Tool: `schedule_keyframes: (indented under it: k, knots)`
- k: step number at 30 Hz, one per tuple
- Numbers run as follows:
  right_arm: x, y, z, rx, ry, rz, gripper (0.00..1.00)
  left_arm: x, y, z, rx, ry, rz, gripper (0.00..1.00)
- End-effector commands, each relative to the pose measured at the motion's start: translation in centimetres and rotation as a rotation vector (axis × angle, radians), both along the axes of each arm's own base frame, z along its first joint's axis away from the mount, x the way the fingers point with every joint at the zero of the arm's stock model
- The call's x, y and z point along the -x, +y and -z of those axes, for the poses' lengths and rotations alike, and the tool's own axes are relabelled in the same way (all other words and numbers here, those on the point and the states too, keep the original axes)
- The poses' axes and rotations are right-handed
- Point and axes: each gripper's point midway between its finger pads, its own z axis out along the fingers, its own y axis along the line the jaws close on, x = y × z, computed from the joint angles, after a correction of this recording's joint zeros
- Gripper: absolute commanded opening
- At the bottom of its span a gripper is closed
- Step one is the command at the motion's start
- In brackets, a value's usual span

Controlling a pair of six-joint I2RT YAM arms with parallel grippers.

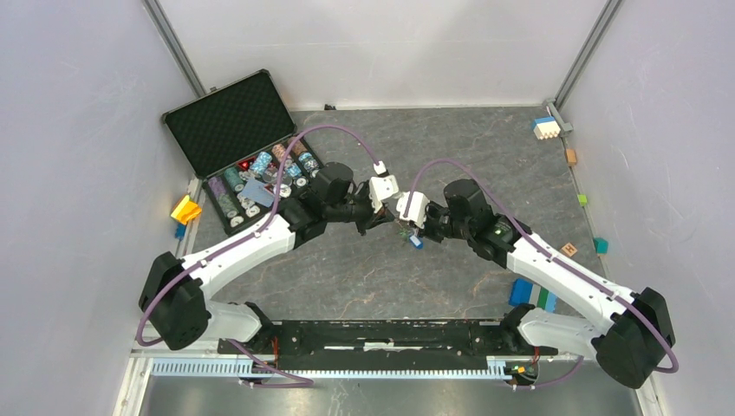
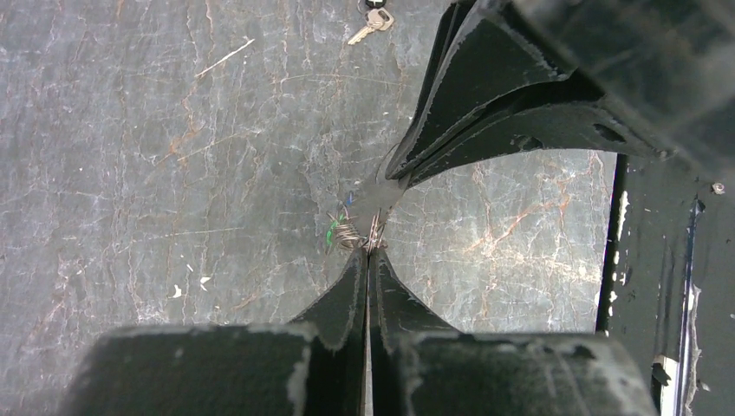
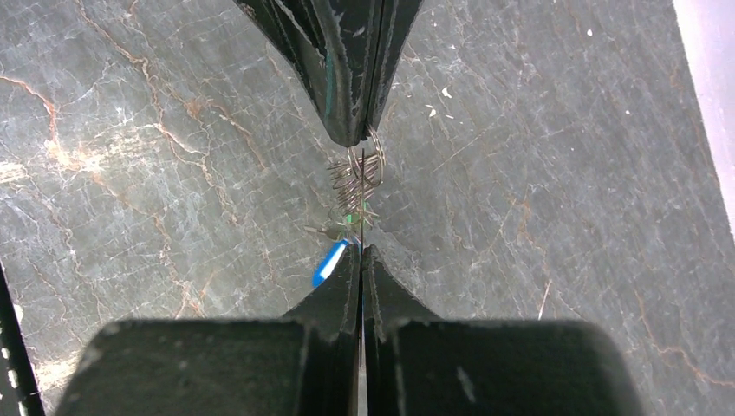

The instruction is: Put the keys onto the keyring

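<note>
The left jaws and right jaws clamp opposite sides of the keyring [image 3: 362, 173] midair, likely steadying it for threading. A blue-tagged key [image 3: 330, 263] dangles; another key [image 2: 374, 19] lies on the surface [image 2: 130, 173].

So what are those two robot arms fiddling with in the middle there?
They're working on a wire keyring, held above the table. The left hand pinches the keyring; the right hand, also shut, meets it tip to tip, gripping something thin beside a blue-tagged key. A green tag shows too. A black-tagged key lies loose on the table.
</note>
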Motion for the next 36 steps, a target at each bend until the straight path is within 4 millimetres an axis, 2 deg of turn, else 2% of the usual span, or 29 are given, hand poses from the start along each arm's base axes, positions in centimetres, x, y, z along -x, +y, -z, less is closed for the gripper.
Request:
schedule_keyframes:
  k: [1, 6, 18, 36]
  knots:
    - [0.2, 0.9, -2.9, -0.07, -0.076, -0.037, 0.0, -1.6, 0.4, -0.1, -0.032, -0.039, -0.049, 0.02]
    - [0.3, 0.9, -2.8, -0.072, -0.068, -0.034, 0.0, -2.2, 0.1, -0.3, -0.022, -0.014, -0.083, 0.02]
    - [0.0, 0.8, -2.7, -0.046, -0.087, -0.032, 0.0, -1.4, 0.3, 0.6, -0.08, -0.002, -0.018, 0.02]
    - [0.2, 1.4, -2.8, -0.031, -0.106, -0.038, 0.0, -2.6, 0.4, 0.9, -0.108, 0.029, -0.095, 0.02]
